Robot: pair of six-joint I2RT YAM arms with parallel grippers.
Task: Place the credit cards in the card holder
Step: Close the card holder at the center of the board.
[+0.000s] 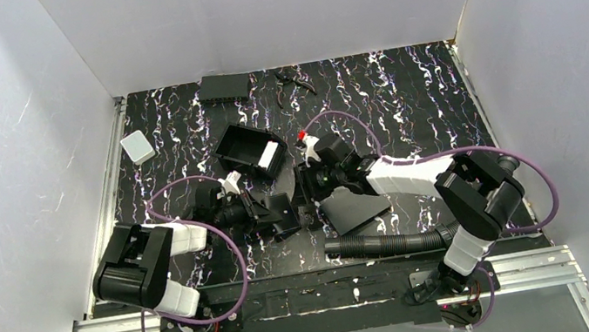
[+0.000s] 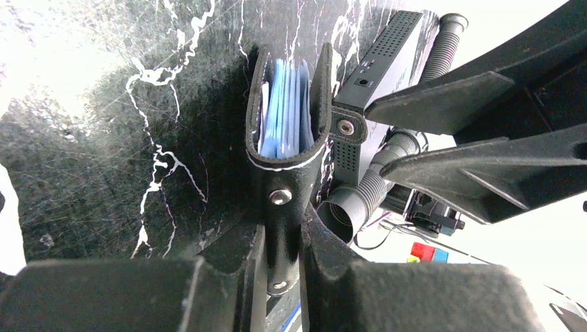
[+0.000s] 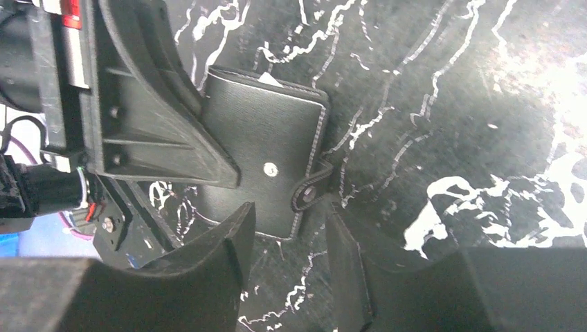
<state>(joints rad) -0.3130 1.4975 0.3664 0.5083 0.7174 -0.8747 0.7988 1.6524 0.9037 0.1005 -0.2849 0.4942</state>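
One small white box (image 1: 137, 146) at ten o'clock on the table (image 1: 421, 94), alone. One left claw (image 2: 282, 238), narrow, clamped on the strapless end of the black card holder (image 2: 285, 173), which stands on edge near the table's centre. Several credit cards (image 2: 282, 114), pale blue, standing side by side inside the holder's open pocket, between its two walls. One open black tray (image 1: 246, 148) at eleven o'clock from the holder. One flat black box (image 1: 224, 87) at the far edge, twelve o'clock. One right claw (image 3: 287, 249) at the holder's three o'clock, jaws partly apart, gripping nothing, the holder's snap-tab corner between its tips. One black sheet (image 1: 356, 208) at three o'clock from the holder. One ribbed hose (image 1: 382, 245) just below the sheet.
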